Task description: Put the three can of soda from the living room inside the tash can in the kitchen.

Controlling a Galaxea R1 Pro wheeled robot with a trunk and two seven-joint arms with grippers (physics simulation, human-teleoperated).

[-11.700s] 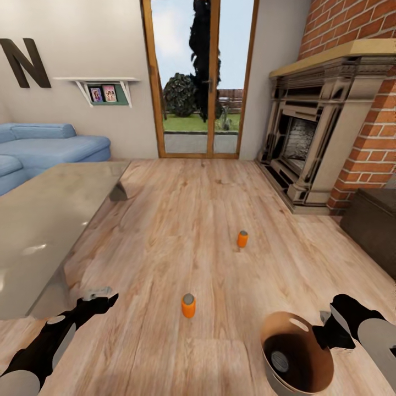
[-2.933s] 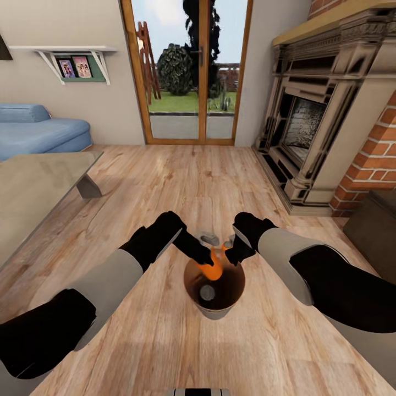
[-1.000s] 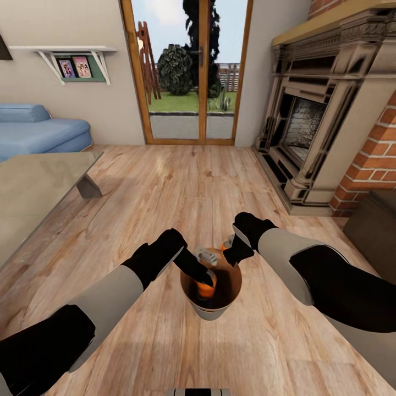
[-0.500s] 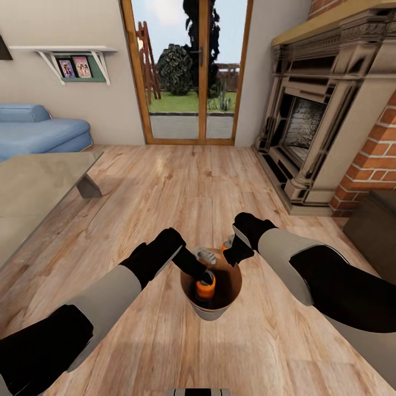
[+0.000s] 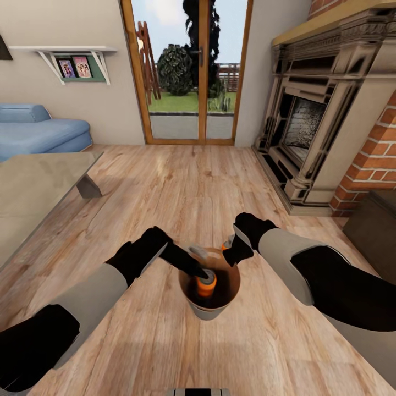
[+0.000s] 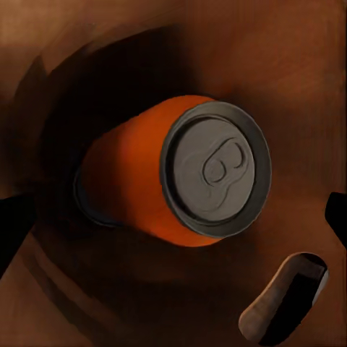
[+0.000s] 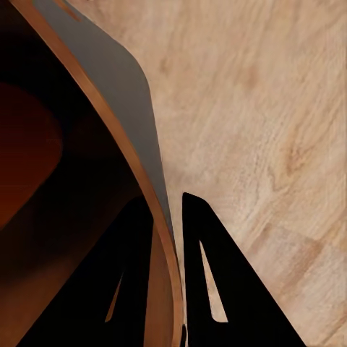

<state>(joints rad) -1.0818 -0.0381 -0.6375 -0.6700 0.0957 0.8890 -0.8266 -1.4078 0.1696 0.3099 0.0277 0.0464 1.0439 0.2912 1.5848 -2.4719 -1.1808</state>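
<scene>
orange can (image 5: 206, 281) inside tash can (image 5: 209, 311), tilted, long axis leaning, grey top toward 12 o'clock | left claw (image 5: 204, 271) above can mouth, spread apart, holding nothing | right claw (image 7: 168, 238) pinched on bin rim at 1 o'clock | wood floor (image 5: 181, 181) all around, another orange can on it just behind bin, table (image 5: 33, 187) at 10 o'clock

The left tool (image 5: 204, 270) hides part of the orange can (image 5: 206, 284) (inside the bin (image 5: 209, 311)).
</scene>
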